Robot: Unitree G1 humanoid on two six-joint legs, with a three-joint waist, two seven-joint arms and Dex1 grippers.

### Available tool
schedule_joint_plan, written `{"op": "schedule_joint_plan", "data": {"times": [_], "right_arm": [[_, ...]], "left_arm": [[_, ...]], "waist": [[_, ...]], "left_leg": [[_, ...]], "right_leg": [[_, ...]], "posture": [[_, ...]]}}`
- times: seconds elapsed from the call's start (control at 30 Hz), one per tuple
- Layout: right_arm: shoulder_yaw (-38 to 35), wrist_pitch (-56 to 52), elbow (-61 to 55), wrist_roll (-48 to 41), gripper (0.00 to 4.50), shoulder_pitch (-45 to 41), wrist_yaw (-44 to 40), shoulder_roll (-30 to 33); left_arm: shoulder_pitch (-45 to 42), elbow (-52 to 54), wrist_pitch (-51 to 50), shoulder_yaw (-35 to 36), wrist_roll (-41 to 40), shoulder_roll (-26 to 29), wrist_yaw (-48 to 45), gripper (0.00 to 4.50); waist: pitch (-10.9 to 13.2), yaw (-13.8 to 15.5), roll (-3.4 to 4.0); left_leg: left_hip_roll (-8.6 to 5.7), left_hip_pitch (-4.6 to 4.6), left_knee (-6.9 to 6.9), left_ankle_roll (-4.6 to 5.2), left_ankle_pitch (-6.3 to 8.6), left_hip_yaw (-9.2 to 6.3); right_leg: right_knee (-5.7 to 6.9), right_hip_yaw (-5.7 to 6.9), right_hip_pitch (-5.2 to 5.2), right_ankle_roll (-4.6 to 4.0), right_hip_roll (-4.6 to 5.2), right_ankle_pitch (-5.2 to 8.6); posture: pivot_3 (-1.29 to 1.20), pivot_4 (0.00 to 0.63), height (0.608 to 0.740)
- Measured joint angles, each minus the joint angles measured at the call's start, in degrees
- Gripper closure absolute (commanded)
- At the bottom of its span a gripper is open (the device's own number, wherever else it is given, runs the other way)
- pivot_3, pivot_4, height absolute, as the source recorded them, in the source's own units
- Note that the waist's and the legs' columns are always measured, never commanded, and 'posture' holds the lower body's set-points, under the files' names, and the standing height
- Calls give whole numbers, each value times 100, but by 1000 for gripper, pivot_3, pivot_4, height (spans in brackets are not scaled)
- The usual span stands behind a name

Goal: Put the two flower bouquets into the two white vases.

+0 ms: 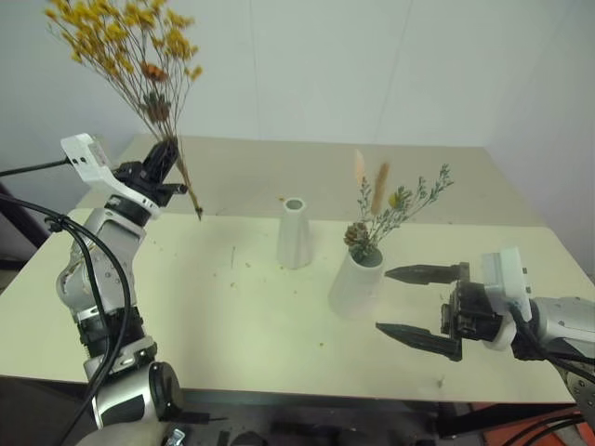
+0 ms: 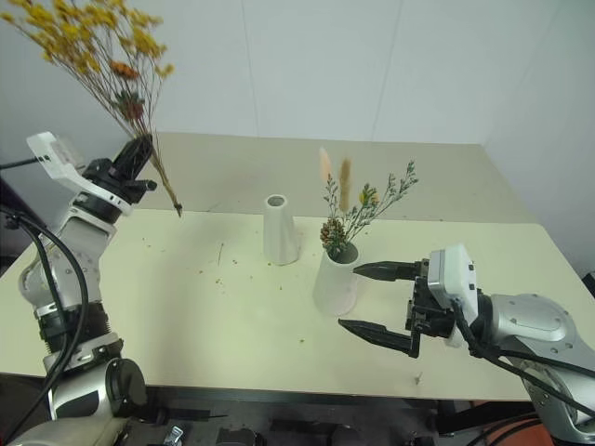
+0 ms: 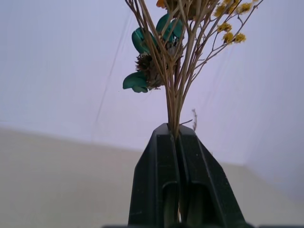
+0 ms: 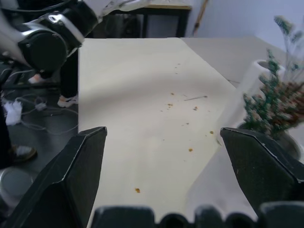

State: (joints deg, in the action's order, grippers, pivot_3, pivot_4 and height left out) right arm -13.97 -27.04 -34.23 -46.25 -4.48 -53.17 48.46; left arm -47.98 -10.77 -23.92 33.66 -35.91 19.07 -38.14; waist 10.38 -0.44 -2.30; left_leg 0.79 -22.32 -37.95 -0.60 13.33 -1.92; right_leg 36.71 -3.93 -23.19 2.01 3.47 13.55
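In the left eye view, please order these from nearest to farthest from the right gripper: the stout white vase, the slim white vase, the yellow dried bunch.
1. Stout matte white vase holding the grey-green sprig, just beside the right gripper.
2. Slim tapered white vase, further along the table, empty.
3. Dried bunch of tiny yellow-orange blossoms, raised at the far side in the left gripper.

The room is evenly and softly lit from above, with no glare on the pale table (image 1: 232, 307). The stout vase (image 1: 355, 283) casts a faint shadow. Close to the right wrist camera, its greenery (image 4: 273, 102) blurs.

Left gripper (image 1: 167, 160) holds yellow bouquet (image 1: 125, 46) aloft, above table (image 1: 232, 316).
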Motion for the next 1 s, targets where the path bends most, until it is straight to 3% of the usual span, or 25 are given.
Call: {"op": "schedule_joint_plan", "data": {"times": [0.2, 0.4, 0.8, 1.0], "right_arm": [[-16, -584, -559, -289, 0, 103, 773, -14], [-26, -765, -1185, -418, 0, 465, 1352, -92], [39, -715, -1485, -209, 0, 701, 1820, -401], [140, -701, -1523, -66, 0, 704, 1892, -463]], "left_arm": [[-881, -1616, 759, 18, -732, -77, -1582, 4472], [-1680, -3142, 975, 119, -1068, -33, -2447, 4472], [-2529, -5476, 1918, -202, -448, 14, -3924, 4472], [-2682, -5993, 2258, -234, -197, -131, -3956, 4472]], "waist": [[0, -36, 0], [0, -52, -2], [1, -55, -2], [1, -62, -2]], "left_leg": [[0, -4, 0, 1, 0, -1], [-1, -4, 0, 1, 0, -1], [-1, -6, 0, 1, 0, -1], [0, -10, 0, 1, 0, -2]], "right_leg": [[-2, 1, -1, 1, -2, 1], [-3, 0, -2, 5, -3, 3], [-2, 1, -4, 6, -5, 3], [-2, 1, -7, 6, -5, 3]], "posture": [[0, 150, 740], [0, 150, 740], [0, 150, 740], [0, 150, 740]]}}
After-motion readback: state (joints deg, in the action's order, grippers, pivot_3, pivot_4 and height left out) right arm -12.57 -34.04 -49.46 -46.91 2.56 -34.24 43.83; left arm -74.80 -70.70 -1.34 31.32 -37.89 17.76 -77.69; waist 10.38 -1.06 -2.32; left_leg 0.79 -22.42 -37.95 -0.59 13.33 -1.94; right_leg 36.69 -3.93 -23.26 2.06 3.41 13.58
